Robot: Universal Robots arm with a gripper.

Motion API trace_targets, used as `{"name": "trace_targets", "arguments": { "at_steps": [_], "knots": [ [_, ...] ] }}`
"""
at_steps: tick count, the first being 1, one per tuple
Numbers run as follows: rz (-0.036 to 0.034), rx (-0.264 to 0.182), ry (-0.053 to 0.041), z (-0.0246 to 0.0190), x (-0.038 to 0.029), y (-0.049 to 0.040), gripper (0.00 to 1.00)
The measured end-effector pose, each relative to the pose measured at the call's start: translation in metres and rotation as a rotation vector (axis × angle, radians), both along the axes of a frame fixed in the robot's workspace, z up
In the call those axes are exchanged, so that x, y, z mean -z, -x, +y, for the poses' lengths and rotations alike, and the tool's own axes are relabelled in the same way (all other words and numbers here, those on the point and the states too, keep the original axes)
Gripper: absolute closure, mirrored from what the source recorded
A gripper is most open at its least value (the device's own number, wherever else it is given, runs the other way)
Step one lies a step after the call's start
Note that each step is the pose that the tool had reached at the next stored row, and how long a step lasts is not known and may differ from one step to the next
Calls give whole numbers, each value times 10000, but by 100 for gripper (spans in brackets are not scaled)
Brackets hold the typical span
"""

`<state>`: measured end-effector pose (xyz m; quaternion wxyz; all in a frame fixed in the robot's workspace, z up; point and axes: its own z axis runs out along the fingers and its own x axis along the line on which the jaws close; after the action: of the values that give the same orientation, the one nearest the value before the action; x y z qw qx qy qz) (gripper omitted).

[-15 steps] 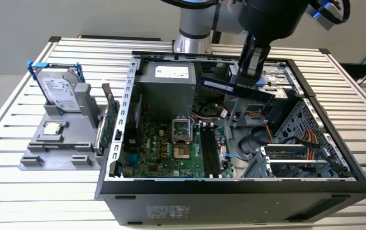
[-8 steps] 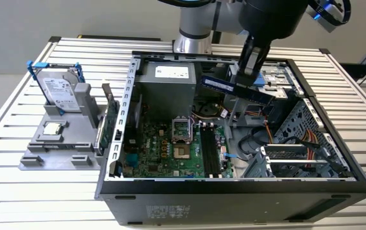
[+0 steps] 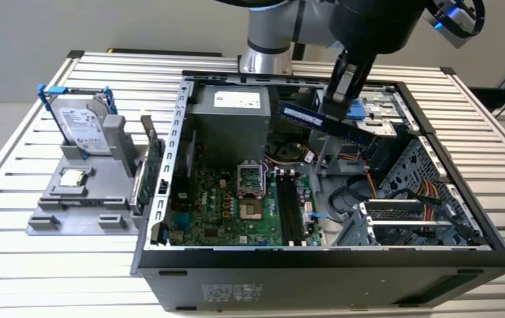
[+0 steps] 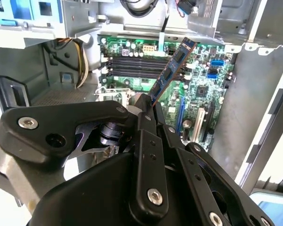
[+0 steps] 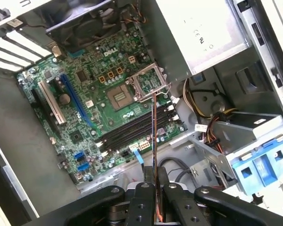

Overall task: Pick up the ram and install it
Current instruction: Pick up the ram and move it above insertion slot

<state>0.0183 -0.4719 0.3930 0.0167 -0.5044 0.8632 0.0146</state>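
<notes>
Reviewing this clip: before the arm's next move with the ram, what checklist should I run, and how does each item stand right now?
1. Grip on the ram: ok, the gripper is shut on it.
2. Empty memory slots: ok.
3. Ram lined up with the slots: not ok, it hangs tilted above the case, crossing their direction.
4. Open slot latches: cannot tell.
5. Loose cables off the slots: ok, they lie beside them, not across.
</notes>
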Motion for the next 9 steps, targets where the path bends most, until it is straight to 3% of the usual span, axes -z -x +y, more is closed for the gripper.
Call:
{"name": "trace_targets", "arguments": {
  "at_steps": [9],
  "knots": [
    [0,847,0,0,0,0,100]
  ]
}}
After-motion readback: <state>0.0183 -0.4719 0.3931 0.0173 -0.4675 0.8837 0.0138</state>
